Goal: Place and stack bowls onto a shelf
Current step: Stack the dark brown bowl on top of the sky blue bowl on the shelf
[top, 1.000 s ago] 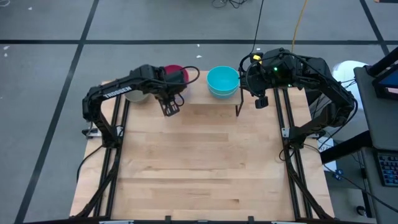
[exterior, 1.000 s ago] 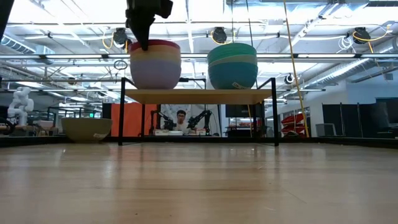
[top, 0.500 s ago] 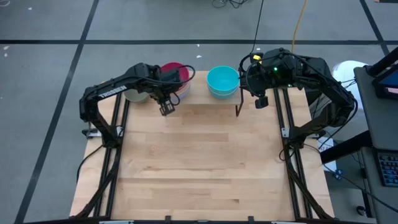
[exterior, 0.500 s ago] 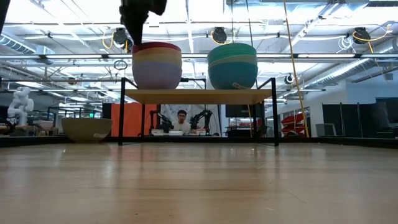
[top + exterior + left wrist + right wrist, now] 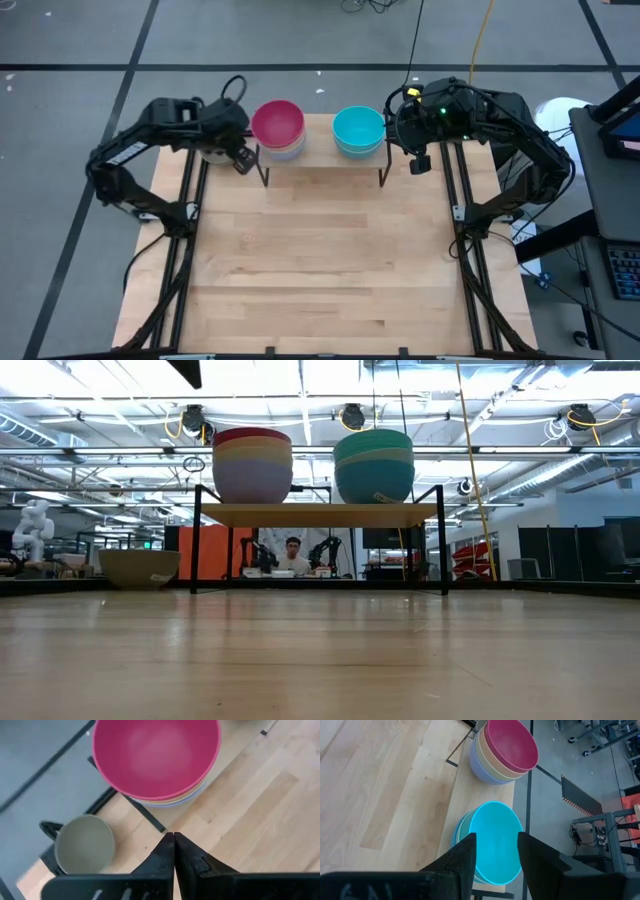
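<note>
Table (image 5: 330, 260) first, since it is the biggest thing: a wide wooden top with lots of bare room. At its far edge stands the shelf (image 5: 320, 514), a small light board on thin black legs.

Two piles of bowls sit on the shelf. One pile has the magenta bowl (image 5: 277, 122) on top, with pale yellow, orange and periwinkle ones nested under it. The other pile has the cyan bowl (image 5: 358, 127) on top, with greenish ones below. Nesting them likely saves room, because the shelf is small.

One olive-grey bowl (image 5: 139, 567) sits alone on the table, just beside the shelf's end. It looks like the last one to put up.

The left gripper (image 5: 243, 162) hangs near that bowl, next to the magenta pile. Its fingers (image 5: 165, 857) are pressed together and hold nothing. They must spread before they can pick up the bowl.

The right gripper (image 5: 496, 857) waits above the cyan pile with its fingers partly open, empty.
</note>
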{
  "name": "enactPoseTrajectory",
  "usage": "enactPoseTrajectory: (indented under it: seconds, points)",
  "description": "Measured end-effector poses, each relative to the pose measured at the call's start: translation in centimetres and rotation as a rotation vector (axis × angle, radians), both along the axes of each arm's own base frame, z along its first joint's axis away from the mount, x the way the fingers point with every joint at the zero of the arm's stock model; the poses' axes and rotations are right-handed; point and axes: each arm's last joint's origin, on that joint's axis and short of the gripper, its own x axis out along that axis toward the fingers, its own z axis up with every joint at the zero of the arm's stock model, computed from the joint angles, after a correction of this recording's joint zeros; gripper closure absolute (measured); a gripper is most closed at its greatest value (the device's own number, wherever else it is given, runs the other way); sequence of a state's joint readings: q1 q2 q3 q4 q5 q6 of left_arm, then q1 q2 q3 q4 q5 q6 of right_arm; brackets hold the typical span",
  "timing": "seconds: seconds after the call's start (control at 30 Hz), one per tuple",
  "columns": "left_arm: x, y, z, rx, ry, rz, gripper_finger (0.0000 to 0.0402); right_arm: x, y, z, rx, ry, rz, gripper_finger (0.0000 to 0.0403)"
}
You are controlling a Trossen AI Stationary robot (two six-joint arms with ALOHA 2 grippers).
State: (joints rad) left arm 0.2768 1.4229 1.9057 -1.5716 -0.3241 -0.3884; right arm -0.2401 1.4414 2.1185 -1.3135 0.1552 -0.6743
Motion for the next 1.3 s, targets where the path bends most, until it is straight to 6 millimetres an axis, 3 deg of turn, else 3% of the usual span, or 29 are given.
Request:
enactPoseTrajectory:
  seconds: [0.27,0.6,0.93,1.3]
  points:
    - [-1.4,1.4,0.4,0.025,0.003,0.035,0.0358,0.0,0.0,0.0,0.0,0.0,0.0,0.0266]
    - [-3.4,5.5,-0.4,-0.009,0.002,0.317,0.0285,0.0,0.0,0.0,0.0,0.0,0.0,0.0266]
    - [-5.9,9.7,-4.1,-0.142,0.014,0.761,0.0263,0.0,0.0,0.0,0.0,0.0,0.0,0.0266]
    - [-8.0,11.7,-8.6,-0.372,0.021,1.068,0.0263,0.0,0.0,0.0,0.0,0.0,0.002,0.0266]
